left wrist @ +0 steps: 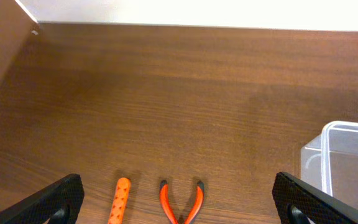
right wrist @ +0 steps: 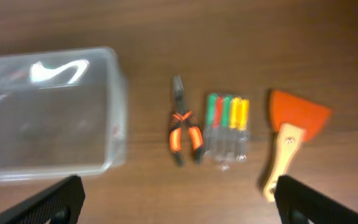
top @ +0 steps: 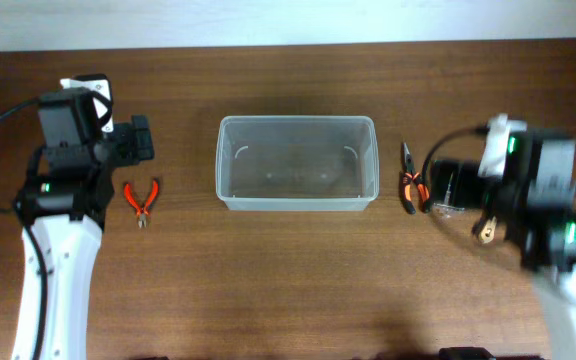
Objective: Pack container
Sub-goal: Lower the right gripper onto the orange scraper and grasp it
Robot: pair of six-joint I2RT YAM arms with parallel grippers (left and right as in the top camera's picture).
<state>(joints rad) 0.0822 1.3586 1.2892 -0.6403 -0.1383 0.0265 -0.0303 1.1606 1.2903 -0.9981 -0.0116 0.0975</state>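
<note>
- No lettering, brand, number or sign is legible in any view.
- The container (top: 298,203) and the screwdriver set (right wrist: 227,129) show no readable print; the right wrist view is blurred.

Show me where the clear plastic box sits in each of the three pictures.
Overhead: the container sits mid-table, empty.
Left wrist: only its corner shows, at the right edge.
Right wrist: it fills the left side, blurred.
Shared landmark: the brown wooden table beneath it in every view.
</note>
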